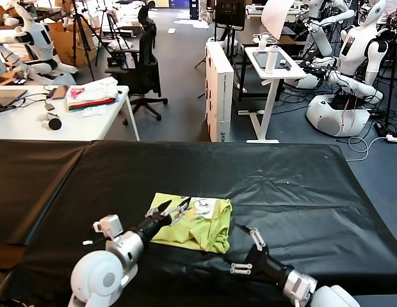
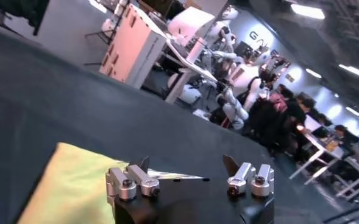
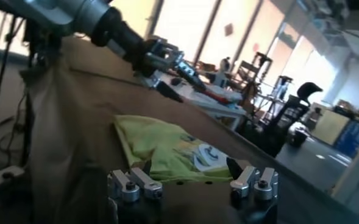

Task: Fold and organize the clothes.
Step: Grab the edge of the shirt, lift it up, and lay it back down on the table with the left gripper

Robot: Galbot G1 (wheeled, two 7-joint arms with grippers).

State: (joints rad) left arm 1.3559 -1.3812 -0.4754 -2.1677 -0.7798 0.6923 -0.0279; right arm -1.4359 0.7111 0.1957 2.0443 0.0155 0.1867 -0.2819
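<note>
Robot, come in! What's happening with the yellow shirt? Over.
Left gripper open above shirt's left edge. Right gripper open, beside it. T-shirt folded on black table. Nothing in the way.

The head view looks forward and down from above the black table [image 1: 301,192], with the T-shirt [image 1: 195,224] near its middle. Each wrist view sits low behind its own fingers, close to the T-shirt, which all three views share.
</note>
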